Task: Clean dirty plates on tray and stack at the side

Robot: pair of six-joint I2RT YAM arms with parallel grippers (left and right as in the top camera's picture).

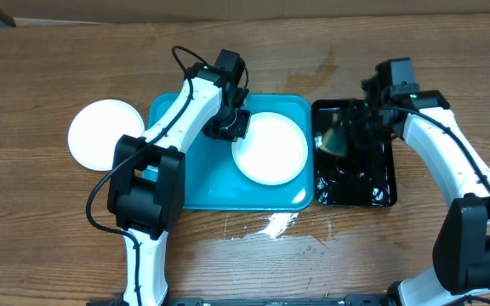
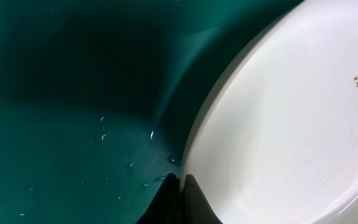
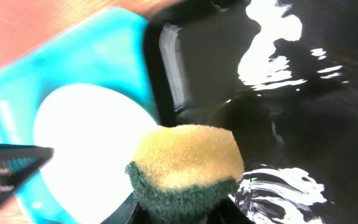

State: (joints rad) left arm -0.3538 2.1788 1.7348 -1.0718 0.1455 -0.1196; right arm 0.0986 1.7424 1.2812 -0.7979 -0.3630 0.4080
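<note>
**A:** Where is the dirty plate?

**B:** A white plate [image 1: 270,149] lies flat in the right half of the turquoise tray [image 1: 202,183], close to the tray's right rim. The left wrist view shows a few brown specks [image 2: 357,81] on its surface.

**A:** And the left gripper?

**B:** The left gripper [image 1: 228,125] is down in the tray at the plate's far-left edge. Its fingers are clenched together, with the tips right at the plate's rim. I cannot tell whether the rim is pinched between them or only touched.

**A:** Is any plate off the tray?

**B:** Yes, a second white plate [image 1: 105,134] sits on the wooden table [image 1: 58,238], just left of the tray and apart from it. It looks clean from overhead.

**A:** What is the right gripper doing?

**B:** The right gripper [image 1: 343,134] is grasping a sponge [image 3: 185,165], yellow with a dark green scouring side. It hangs over the far-left part of the black tray [image 1: 356,183], which stands just right of the turquoise one. The black tray's inside is glossy and wet-looking.

**A:** Anything on the table?

**B:** A whitish puddle [image 1: 270,225] lies on the wood just near of the turquoise tray's right corner.
</note>
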